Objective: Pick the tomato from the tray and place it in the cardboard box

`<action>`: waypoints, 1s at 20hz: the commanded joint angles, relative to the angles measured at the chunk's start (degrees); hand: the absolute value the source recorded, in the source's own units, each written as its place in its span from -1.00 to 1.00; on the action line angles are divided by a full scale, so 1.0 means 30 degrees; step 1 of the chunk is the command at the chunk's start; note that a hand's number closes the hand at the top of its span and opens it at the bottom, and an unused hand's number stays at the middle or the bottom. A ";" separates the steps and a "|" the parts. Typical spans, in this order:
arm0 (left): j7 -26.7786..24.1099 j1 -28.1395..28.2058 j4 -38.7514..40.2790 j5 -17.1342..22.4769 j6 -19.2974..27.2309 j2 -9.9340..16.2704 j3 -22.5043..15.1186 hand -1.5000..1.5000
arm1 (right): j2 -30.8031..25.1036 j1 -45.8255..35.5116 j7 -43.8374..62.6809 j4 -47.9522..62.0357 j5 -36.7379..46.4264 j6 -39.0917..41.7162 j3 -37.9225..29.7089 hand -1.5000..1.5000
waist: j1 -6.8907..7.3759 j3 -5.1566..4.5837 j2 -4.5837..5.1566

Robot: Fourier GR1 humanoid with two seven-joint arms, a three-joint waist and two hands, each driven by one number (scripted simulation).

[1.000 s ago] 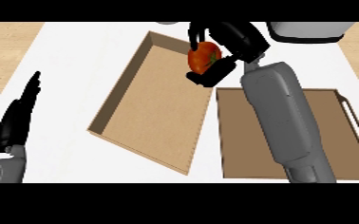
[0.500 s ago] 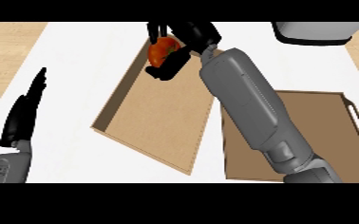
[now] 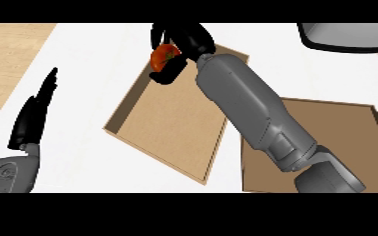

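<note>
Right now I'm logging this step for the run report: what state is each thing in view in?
tomato: held in the right hand, above the far end of the cardboard box, not yet set down.
right hand: shut on the tomato.
left hand: open, fingers straight, resting at the view's left.
cardboard box: open-topped, nothing lying on its visible floor.
tray: nothing on its visible part; the right forearm hides some.

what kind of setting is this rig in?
Probably a kitchen counter set up for pick-and-place: a white countertop with a wood-toned strip at its left, an open cardboard box, a brown tray, and the right hand holding a tomato.
</note>
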 commanded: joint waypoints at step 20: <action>-0.0216 0.0160 -0.0121 0.0153 -0.0085 0.0359 0.0700 0.00 | -0.0241 -0.1307 -0.5416 0.3235 -0.8967 -0.2592 -0.2229 -1.00 | -0.0437 0.0030 0.0022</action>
